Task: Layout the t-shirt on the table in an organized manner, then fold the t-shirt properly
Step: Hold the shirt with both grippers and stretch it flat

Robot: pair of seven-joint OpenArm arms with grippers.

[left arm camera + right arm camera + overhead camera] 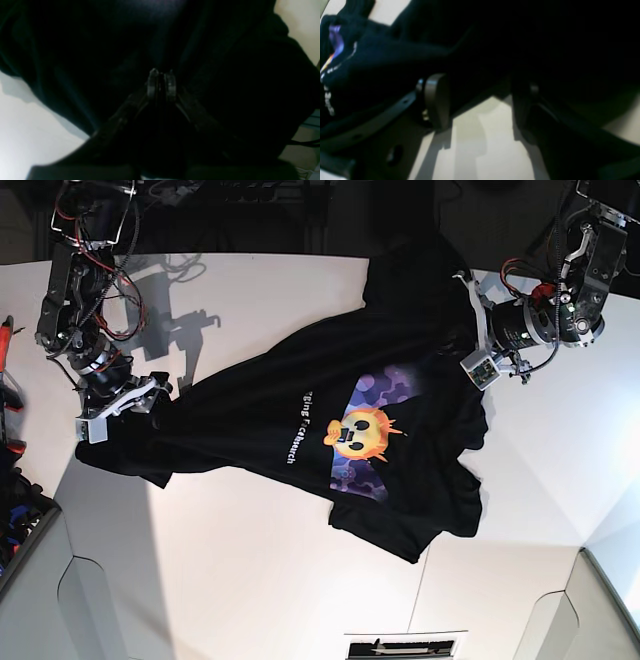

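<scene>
The black t-shirt point(250, 395) lies spread and wrinkled across the white table point(250, 570), with its sun-face graphic point(362, 432) and white lettering facing up. My left gripper point(462, 305) is at the shirt's far right edge. In the left wrist view the left gripper point(161, 75) is shut on a fold of the black t-shirt point(75, 50). My right gripper point(155, 393) is at the shirt's left end. In the right wrist view the right gripper point(480, 100) is open, its fingers point(437, 100) wide apart over the table point(480, 140), the t-shirt point(382, 60) bunched just ahead of them.
Loose cables point(170, 270) trail behind the arm on the left of the base view. Red tools point(8, 370) and a dark bin point(15, 530) sit at the left edge. The table has cut-out corners point(85, 590) in front, and a black device point(400, 647) sits at its front edge.
</scene>
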